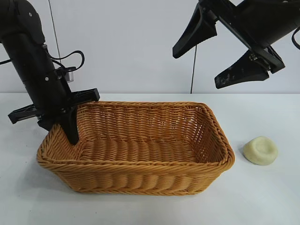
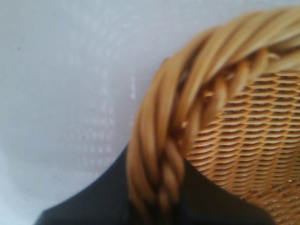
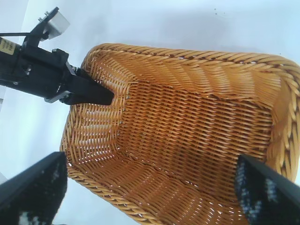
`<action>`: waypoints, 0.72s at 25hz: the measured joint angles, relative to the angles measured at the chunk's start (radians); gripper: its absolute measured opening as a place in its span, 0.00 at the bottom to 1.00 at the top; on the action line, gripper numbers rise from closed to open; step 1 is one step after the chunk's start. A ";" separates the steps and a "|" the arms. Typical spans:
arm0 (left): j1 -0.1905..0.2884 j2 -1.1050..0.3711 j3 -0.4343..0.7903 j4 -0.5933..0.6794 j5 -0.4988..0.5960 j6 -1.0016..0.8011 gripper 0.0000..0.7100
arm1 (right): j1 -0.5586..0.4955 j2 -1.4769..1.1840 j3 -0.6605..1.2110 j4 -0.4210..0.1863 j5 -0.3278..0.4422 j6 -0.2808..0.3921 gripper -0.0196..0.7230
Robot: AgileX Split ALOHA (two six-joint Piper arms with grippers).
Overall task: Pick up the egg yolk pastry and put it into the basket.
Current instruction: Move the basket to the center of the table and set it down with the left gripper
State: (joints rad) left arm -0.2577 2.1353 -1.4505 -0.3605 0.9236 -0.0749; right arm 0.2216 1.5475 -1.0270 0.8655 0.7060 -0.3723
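Note:
The egg yolk pastry (image 1: pixel 260 150), a pale cream dome with a dent in its top, lies on the white table just right of the basket; neither wrist view shows it. The orange-brown wicker basket (image 1: pixel 140 176) stands mid-table and holds nothing. My left gripper (image 1: pixel 64 125) is shut on the basket's left braided rim (image 2: pixel 161 154), one finger inside the wall and one outside. My right gripper (image 1: pixel 197 68) is open and empty, high above the basket's right half. In the right wrist view it (image 3: pixel 150 197) looks down into the basket (image 3: pixel 187 126).
The white table (image 1: pixel 267 197) runs all round the basket, with a pale wall behind. A thin cable (image 1: pixel 193 61) hangs down the wall behind the basket. The left arm (image 3: pixel 42 75) shows at the basket's far end in the right wrist view.

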 joint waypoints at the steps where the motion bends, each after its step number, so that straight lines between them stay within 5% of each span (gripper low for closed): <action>1: 0.000 0.000 0.000 -0.001 -0.001 0.000 0.25 | 0.000 0.000 0.000 0.000 0.000 0.000 0.96; 5: 0.000 0.000 0.000 -0.007 -0.003 0.000 0.70 | 0.000 0.000 0.000 0.000 0.002 0.000 0.96; 7: 0.000 0.000 0.000 -0.008 -0.002 -0.001 0.84 | 0.000 0.000 0.000 0.000 0.002 0.000 0.96; 12: 0.000 0.001 -0.058 -0.008 0.087 -0.001 0.93 | 0.000 0.000 0.000 0.000 0.008 0.000 0.96; 18: 0.000 0.001 -0.269 0.055 0.267 -0.001 0.94 | 0.000 0.000 0.000 0.000 0.021 0.000 0.96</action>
State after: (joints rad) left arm -0.2577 2.1361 -1.7191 -0.3058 1.1901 -0.0757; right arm 0.2216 1.5475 -1.0270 0.8655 0.7268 -0.3723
